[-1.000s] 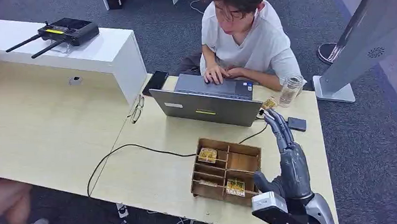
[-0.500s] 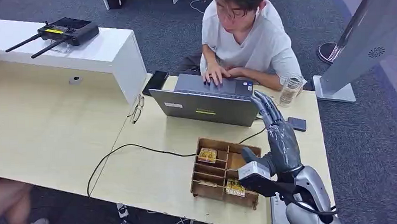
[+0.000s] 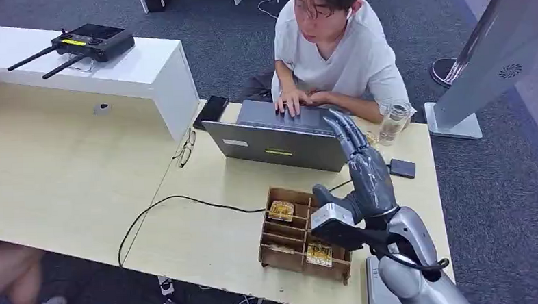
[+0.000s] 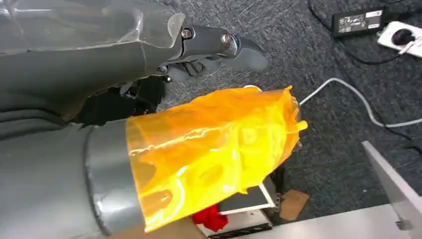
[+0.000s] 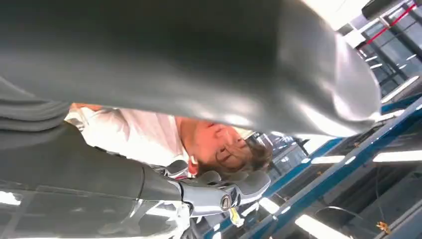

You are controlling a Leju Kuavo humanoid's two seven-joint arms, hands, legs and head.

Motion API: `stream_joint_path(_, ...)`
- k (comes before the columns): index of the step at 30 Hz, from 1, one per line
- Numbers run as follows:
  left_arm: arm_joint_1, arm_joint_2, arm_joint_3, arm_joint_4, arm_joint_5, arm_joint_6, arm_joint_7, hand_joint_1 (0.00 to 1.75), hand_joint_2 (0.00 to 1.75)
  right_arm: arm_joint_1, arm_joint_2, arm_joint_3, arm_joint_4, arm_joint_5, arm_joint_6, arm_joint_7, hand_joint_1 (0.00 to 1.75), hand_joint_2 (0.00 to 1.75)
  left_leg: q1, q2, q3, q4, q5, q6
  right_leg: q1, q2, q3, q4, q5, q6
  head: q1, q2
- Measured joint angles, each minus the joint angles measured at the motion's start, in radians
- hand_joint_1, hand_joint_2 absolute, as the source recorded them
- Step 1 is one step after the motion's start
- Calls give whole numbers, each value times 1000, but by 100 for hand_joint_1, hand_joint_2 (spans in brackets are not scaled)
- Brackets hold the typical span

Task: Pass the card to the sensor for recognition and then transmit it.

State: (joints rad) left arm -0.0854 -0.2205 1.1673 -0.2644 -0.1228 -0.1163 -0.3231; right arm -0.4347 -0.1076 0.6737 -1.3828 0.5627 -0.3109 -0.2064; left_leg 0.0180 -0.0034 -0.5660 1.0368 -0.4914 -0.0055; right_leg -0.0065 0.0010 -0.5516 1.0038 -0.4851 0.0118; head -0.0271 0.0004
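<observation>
Head view: right hand is raised with fingers extended, nothing grasped. Cards below it are judged thin, light, stiff; edge pinch advised. Left hand is empty.

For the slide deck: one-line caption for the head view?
Right hand, fingers extended and empty, raised over the wooden card tray beside the laptop where a seated person types.

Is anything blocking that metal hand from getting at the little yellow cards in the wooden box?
Nothing visible does. The right hand hangs open above the wooden box, whose top is open, and the cards lie uncovered in its compartments.
</observation>
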Motion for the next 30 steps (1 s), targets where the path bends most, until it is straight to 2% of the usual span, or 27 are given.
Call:
stream_joint_path(2,0,2,-10,1,-8,-1,7,0,0,-9,2,5,10,18,-7,1,0,0,0,0,0,0,0,0,0,0,0,0,0,0,0,0)
stream_joint_path(7,0,12,-29,8,-20,-3,10,0,0,-43,2,30,40,156,-73,27,0,0,0,0,0,0,0,0,0,0,0,0,0,0,0,0)
stream_joint_path(12,-1,19,-58,12,-38,-5,20,0,0,-72,4,49,74,209,-96,40,0,0,0,0,0,0,0,0,0,0,0,0,1,0,0,0)
stream_joint_path(14,-2,22,-66,18,-38,-10,21,0,0,-75,7,53,95,173,-96,24,0,0,0,0,0,0,0,0,0,0,0,0,1,0,0,0)
stream_joint_path(18,-2,24,-71,20,-30,-13,39,0,0,-65,11,55,100,18,-43,-12,0,0,0,0,0,0,0,0,0,0,0,0,1,0,0,0)
stream_joint_path(21,7,27,-74,25,-8,-16,39,0,0,-30,23,52,99,-53,-33,-42,0,0,0,0,0,0,0,0,0,0,-1,0,1,-1,0,0)
stream_joint_path(25,30,26,-66,25,34,2,39,0,0,148,50,56,-15,-25,-71,-19,0,0,0,-3,-2,0,-1,0,0,-2,-3,0,-2,-1,0,0)
stream_joint_path(28,38,20,-59,22,55,11,42,0,0,208,51,62,-65,-42,-94,-19,0,0,0,-3,-4,0,-1,0,0,-2,-5,0,-2,-1,0,0)
stream_joint_path(30,42,11,-49,15,71,18,42,0,0,240,50,62,-91,-65,-100,-41,0,0,0,-3,-4,0,-1,0,0,-2,-4,0,-2,-1,0,0)
